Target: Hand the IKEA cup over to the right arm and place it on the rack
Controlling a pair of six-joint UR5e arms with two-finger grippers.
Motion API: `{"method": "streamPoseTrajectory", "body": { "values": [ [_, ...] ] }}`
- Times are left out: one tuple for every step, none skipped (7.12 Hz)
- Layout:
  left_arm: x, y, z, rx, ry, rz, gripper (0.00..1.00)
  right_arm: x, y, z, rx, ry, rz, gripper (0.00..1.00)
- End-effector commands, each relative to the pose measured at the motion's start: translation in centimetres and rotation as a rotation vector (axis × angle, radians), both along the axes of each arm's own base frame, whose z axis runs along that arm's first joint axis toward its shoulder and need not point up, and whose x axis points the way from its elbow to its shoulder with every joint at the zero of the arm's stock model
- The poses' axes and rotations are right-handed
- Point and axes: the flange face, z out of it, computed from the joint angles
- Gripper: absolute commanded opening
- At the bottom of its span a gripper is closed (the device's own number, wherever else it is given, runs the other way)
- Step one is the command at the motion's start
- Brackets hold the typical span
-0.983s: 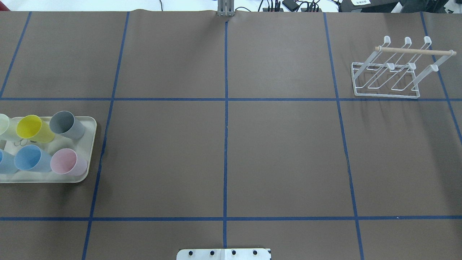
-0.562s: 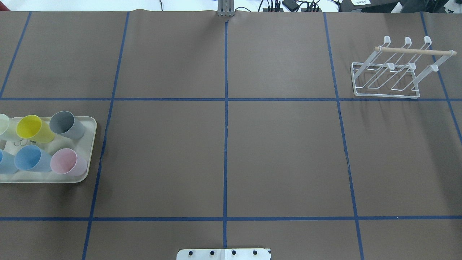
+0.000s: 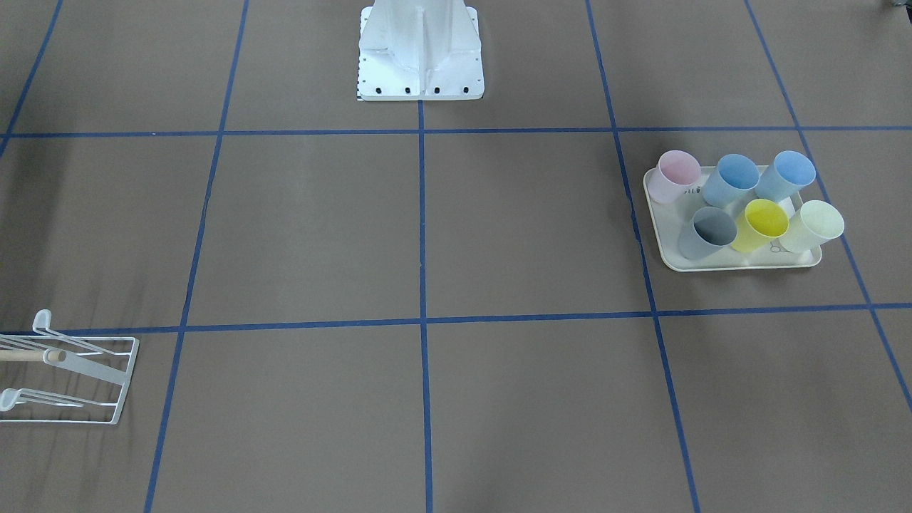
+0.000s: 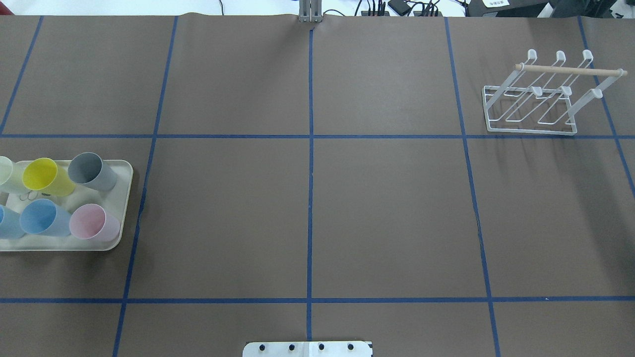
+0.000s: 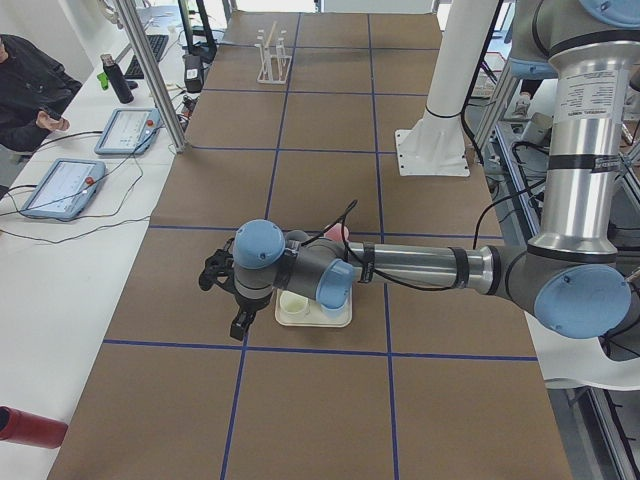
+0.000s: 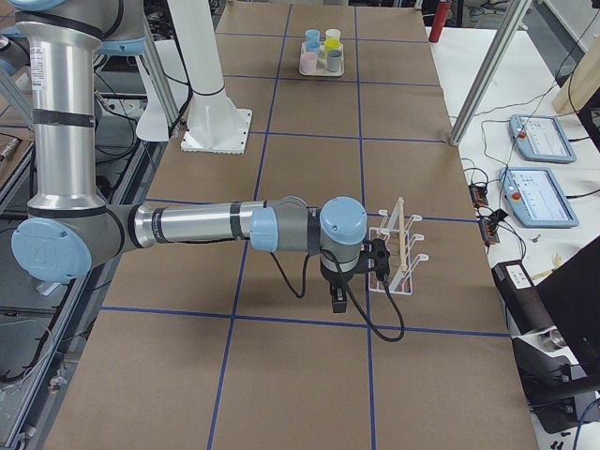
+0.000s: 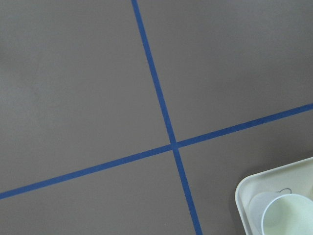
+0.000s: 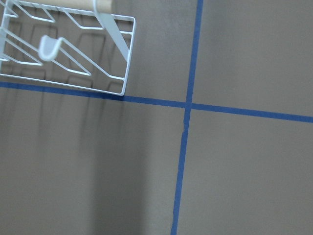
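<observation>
The IKEA cups all stood mouth-up on the cream rounded-corner tray [image 4: 127, 198] at my left edge of the bench, in two rows of three. The pink plastic cup [image 4: 94, 222] and two blue plastic cups [image 4: 44, 216] [image 3: 787, 174] made the row nearer me. The grey plastic cup [image 4: 92, 171], yellow plastic cup [image 4: 47, 176] and pale green plastic cup [image 3: 812, 226] made the row behind. My left arm [image 5: 410, 268] reached out above that tray, with my black left gripper [image 5: 213, 277] just past its outer side. Its wrist camera caught only the tray's corner and the pale green cup. I could not tell whether its fingers were spread or pressed together. The small white wire rack [image 4: 531, 132] with its light wooden dowel [image 4: 570, 70] sat at the far right corner of the brown, blue-taped bench [image 4: 387, 208], well apart from the tray. My right arm [image 6: 197, 225] stretched toward it, and my black right gripper [image 6: 378, 255] hung just beside the rack. I could not tell its state either.
</observation>
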Motion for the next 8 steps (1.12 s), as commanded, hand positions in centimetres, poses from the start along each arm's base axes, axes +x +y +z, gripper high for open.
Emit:
{"method": "streamPoseTrajectory", "body": {
  "values": [
    [0.5, -1.6, -1.9, 0.01, 0.043, -0.002, 1.0, -0.2, -2.6, -6.1, 0.036, -0.026, 0.079, 1.0],
    [1.3, -2.3, -3.2, 0.031, 0.042, 0.011, 1.0, -2.0, -4.1, -8.6, 0.027, -0.052, 0.091, 1.0],
    [2.2, -2.5, -3.3, 0.033, 0.053, 0.026, 1.0, -5.9, -4.7, -11.3, 0.076, -0.052, 0.02, 1.0],
    [4.0, -2.9, -2.1, -0.034, 0.065, 0.032, 1.0, -8.2, -4.7, -11.8, 0.091, -0.056, -0.025, 1.0],
    [4.8, -3.3, -2.4, -0.042, 0.071, 0.013, 1.0, -10.7, -5.3, -13.1, 0.168, -0.064, -0.068, 1.0],
    [7.1, -3.2, -1.9, -0.047, 0.056, 0.048, 1.0, -12.4, -5.8, -14.3, 0.252, -0.067, -0.08, 1.0],
    [8.2, -2.7, -0.6, -0.053, 0.003, 0.048, 1.0, -12.8, -5.9, -15.2, 0.224, -0.091, -0.027, 1.0],
    [8.7, -1.3, 1.2, -0.059, -0.016, 0.054, 1.0, -13.9, -6.4, -16.9, 0.224, -0.108, -0.032, 1.0]
  ]
}}
